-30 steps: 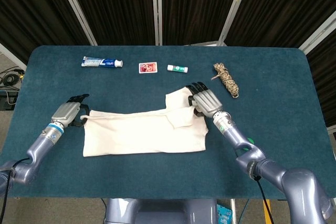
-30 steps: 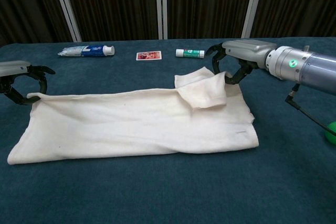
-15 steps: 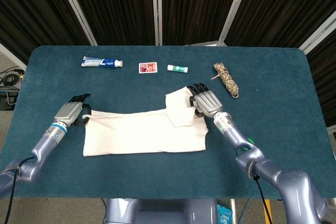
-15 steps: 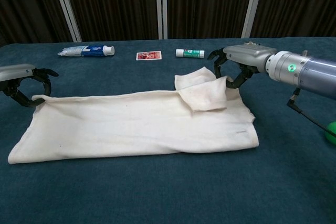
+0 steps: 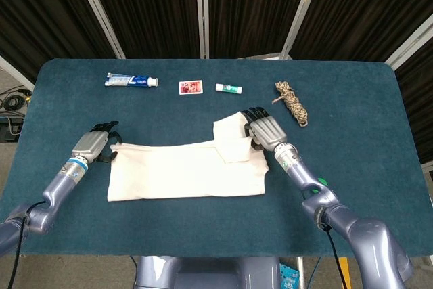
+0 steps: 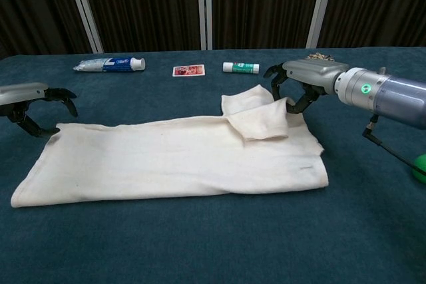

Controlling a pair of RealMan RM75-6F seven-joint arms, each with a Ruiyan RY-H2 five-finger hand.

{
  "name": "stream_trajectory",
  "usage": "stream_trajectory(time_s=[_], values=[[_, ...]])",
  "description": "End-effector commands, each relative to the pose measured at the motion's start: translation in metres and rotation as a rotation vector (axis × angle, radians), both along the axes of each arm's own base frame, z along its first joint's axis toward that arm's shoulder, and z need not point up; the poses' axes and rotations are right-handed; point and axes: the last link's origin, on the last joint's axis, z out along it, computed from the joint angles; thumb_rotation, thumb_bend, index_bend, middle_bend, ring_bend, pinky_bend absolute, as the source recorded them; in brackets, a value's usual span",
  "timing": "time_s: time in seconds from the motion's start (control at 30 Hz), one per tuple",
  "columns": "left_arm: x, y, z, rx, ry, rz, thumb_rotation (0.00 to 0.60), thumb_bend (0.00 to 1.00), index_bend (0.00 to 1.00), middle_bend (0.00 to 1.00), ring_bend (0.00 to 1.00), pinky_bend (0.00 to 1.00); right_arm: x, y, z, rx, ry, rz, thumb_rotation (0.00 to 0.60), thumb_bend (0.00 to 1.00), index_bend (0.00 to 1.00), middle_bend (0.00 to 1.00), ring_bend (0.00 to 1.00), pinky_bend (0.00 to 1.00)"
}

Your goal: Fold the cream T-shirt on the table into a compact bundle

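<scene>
Cream T-shirt (image 6: 173,157) lies mid-table as a long flat band, sleeve flap now settled. Right hand (image 6: 299,81) stays curled at the far right edge; grasp unclear. Left hand (image 6: 30,101) has released the left corner, fingers spread: next fold pending.

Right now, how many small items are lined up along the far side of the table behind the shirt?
4: toothpaste tube far left, red card, small green-and-white tube near centre, rope bundle rightmost.
</scene>
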Motion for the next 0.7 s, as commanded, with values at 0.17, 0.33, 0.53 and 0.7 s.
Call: stream_trajectory(time_s=[0.17, 0.33, 0.53, 0.7], values=[[0.001, 0.002, 0.011, 0.006, 0.027, -0.002, 0.6, 0.42, 0.0, 0.0, 0.0, 0.0, -0.002, -0.001, -0.001, -0.007, 0.009, 0.0, 0.6, 0.42, 0.73, 0.1, 0.0, 0.0], [0.005, 0.003, 0.019, 0.041, 0.01, -0.01, 0.6, 0.42, 0.0, 0.0, 0.0, 0.0, 0.0, -0.004, 0.0, -0.018, 0.018, 0.002, 0.6, 0.42, 0.73, 0.1, 0.0, 0.0], [0.007, 0.004, 0.028, 0.063, -0.003, -0.015, 0.6, 0.42, 0.0, 0.0, 0.0, 0.0, -0.003, -0.005, -0.001, -0.021, 0.058, 0.005, 0.6, 0.42, 0.73, 0.1, 0.0, 0.0], [0.007, 0.004, 0.032, 0.071, -0.003, -0.021, 0.6, 0.42, 0.0, 0.0, 0.0, 0.0, -0.004, -0.007, -0.001, -0.032, 0.071, -0.001, 0.6, 0.42, 0.73, 0.1, 0.0, 0.0]])
